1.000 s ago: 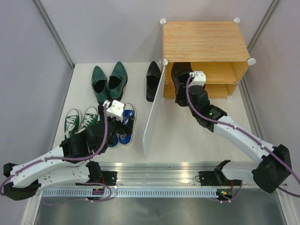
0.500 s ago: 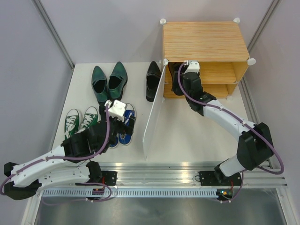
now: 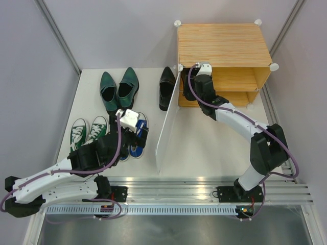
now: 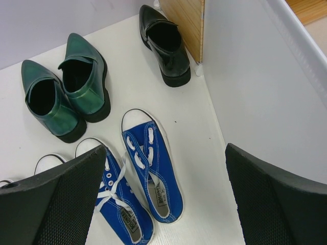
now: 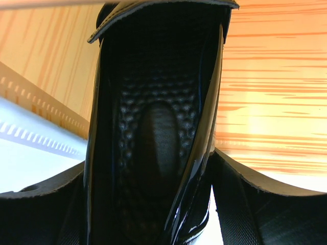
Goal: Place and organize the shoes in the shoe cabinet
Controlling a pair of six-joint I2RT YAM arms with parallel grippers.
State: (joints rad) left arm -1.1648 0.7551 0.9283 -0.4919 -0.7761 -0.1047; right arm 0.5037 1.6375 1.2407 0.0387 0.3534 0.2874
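Since the earlier frame the right gripper point(image 5: 153, 199) has been advanced deeper into the left end of the light wood-grain two-level shoe cabinet point(image 3: 222, 43), clamped on a glossy black leather dress shoe point(image 5: 158, 127); its shelf level cannot be told. The left gripper point(image 4: 166, 199) is held unchanged, spread wide and empty, above the blue canvas sneakers point(image 4: 148, 178). The translucent white door panel point(image 3: 168, 117) stands open between the cabinet and the second black dress shoe point(image 3: 166, 88), dark green pointed leather shoes point(image 3: 118, 89) and green white-toed canvas sneakers point(image 3: 88, 131).
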